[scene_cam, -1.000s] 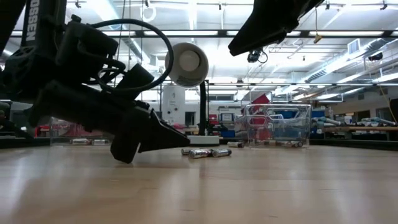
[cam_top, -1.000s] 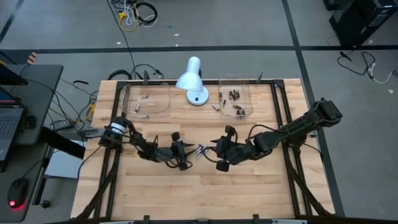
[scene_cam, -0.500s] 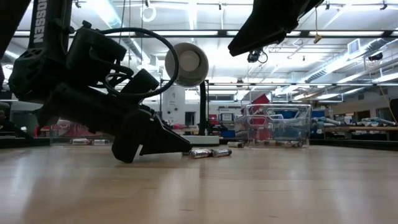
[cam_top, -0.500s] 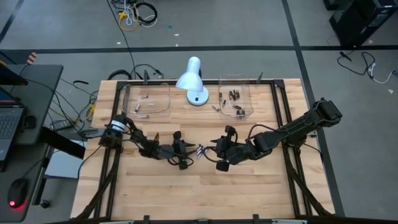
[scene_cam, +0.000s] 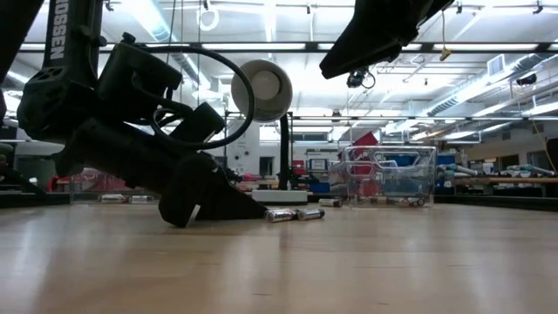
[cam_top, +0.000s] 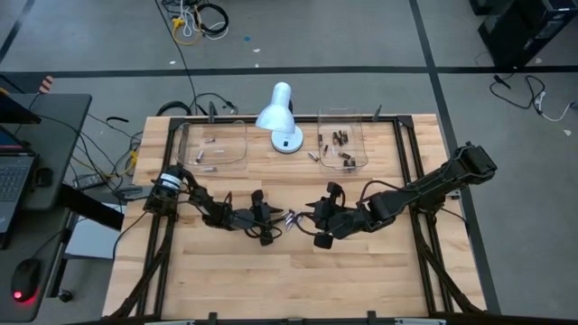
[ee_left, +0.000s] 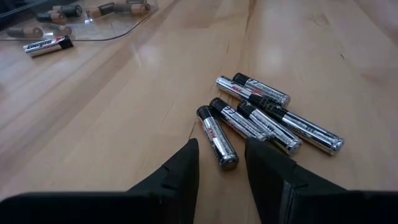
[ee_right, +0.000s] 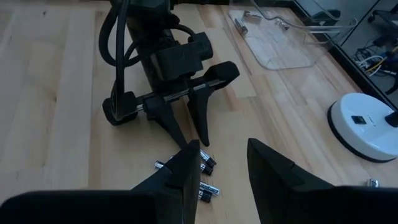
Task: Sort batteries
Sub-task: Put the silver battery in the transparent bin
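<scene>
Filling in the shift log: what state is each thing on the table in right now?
left tool: open, empty, low at the loose batteries.
right tool: open, empty, just across the pile.
loose batteries: lying flat in a heap on the wood.
left tray: a few batteries inside.
right tray: several batteries inside.
desk lamp: upright between the trays.

A dark end effector (scene_cam: 234, 208) slants down at the left, its tip touching the wooden tabletop (scene_cam: 349, 262) just beside a few silvery batteries (scene_cam: 295, 214). Farther back stand a white lamp (scene_cam: 261, 90) and, to the right, a clear tray (scene_cam: 390, 175) with batteries inside.
</scene>
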